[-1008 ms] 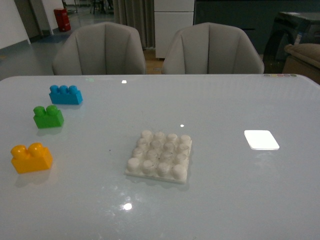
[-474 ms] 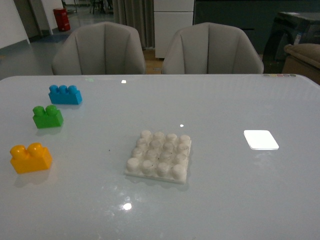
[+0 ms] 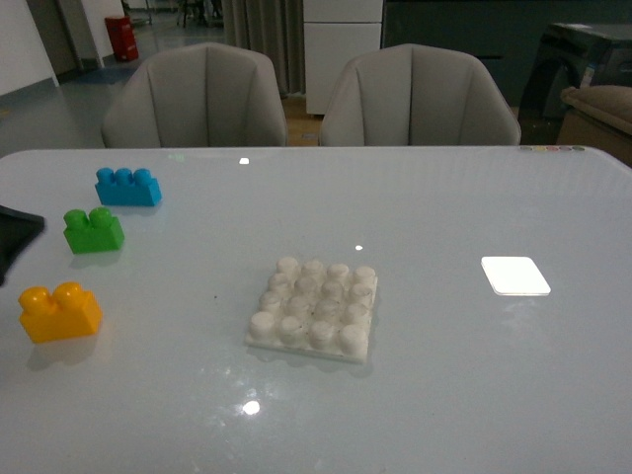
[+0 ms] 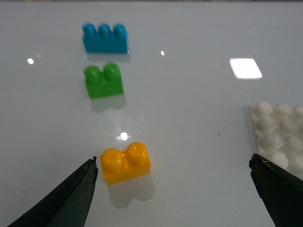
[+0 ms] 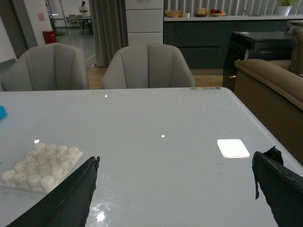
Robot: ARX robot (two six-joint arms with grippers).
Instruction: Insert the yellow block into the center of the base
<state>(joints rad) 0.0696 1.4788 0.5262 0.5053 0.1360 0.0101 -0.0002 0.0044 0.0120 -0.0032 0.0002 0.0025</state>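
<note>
The orange-yellow two-stud plastic block (image 4: pixel 125 163), left of the white studded square base (image 3: pixel 314 308), lies broadside just ahead of the left gripper (image 4: pixel 173 163), jaws spread wide.

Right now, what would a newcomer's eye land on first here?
Three bright bricks line the table's left side: the blue brick, the green brick and, nearest the robot, the yellow block. The white studded base sits mid-table, bare. The left jaws stand wide open near the yellow block, not touching it.

No text or label is legible anywhere.
</note>
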